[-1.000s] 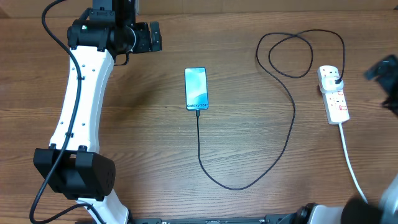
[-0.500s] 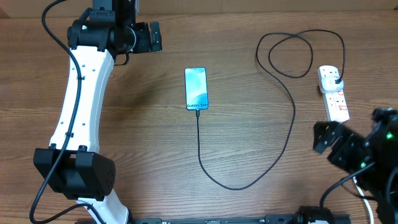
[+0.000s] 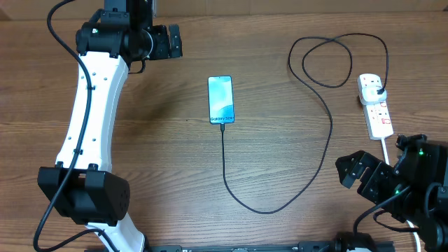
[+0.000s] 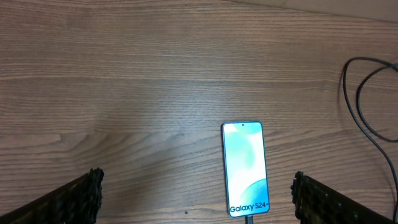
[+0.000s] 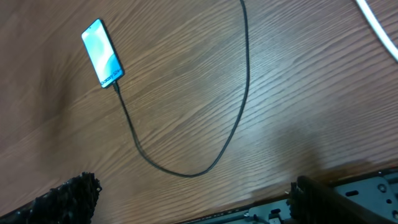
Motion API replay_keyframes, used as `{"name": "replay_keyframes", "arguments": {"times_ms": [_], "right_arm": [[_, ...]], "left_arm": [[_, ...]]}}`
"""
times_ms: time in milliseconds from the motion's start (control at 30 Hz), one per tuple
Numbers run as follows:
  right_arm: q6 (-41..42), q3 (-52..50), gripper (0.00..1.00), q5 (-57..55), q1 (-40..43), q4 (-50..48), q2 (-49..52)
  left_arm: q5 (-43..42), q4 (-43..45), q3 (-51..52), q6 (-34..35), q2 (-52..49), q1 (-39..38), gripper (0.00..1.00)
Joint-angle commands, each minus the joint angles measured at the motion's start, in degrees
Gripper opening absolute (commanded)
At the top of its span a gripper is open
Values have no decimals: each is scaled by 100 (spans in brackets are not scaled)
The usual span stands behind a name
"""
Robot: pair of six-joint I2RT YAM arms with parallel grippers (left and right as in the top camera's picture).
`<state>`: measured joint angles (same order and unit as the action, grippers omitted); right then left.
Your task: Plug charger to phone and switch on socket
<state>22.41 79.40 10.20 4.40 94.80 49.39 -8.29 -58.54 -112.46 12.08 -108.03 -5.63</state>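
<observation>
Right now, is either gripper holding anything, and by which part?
Nothing is held; the left gripper and right gripper are both open and empty.

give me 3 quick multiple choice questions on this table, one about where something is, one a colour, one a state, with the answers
1. In the overhead view, where does the phone lie relative to the power strip?
A. To its left
B. To its right
C. On top of it

2. What colour is the charger cable?
A. White
B. Black
C. Red

3. What state is the left hand in?
A. Shut on the phone
B. Shut on the cable
C. Open and empty

Answers:
1 A: the phone sits mid-picture, while the strip lies near the right edge.
2 B: the thin cable is black along its whole loop.
3 C: in the left wrist view it is spread wide with nothing gripped.
</observation>
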Motion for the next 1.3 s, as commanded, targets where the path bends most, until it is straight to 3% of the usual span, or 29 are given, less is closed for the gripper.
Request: {"name": "replay_keyframes", "arguments": {"times_ms": [0,267,400,633,767,1267], "right_arm": [[-48,-7,100,-297,-33,-63,-35],[-590,-540,100,61,-59,-852,-57],[-874,-1193,100,240,-256,-1733,-343],[-1364,-3060,100,234,-1075,-4223,-1635],[-1377,-4197,100,234,-1147,-5517,-2656],[-1504,-6754,100,236,-1191,-8207,-4323]], "left_arm": [[39,9,17,101,-24,-39,100],[39,9,17,101,-24,-39,100],[39,9,17,101,-24,-39,100],[39,9,17,101,-24,-39,100],[39,9,17,101,-24,-39,100],[39,9,17,101,-24,-39,100]]}}
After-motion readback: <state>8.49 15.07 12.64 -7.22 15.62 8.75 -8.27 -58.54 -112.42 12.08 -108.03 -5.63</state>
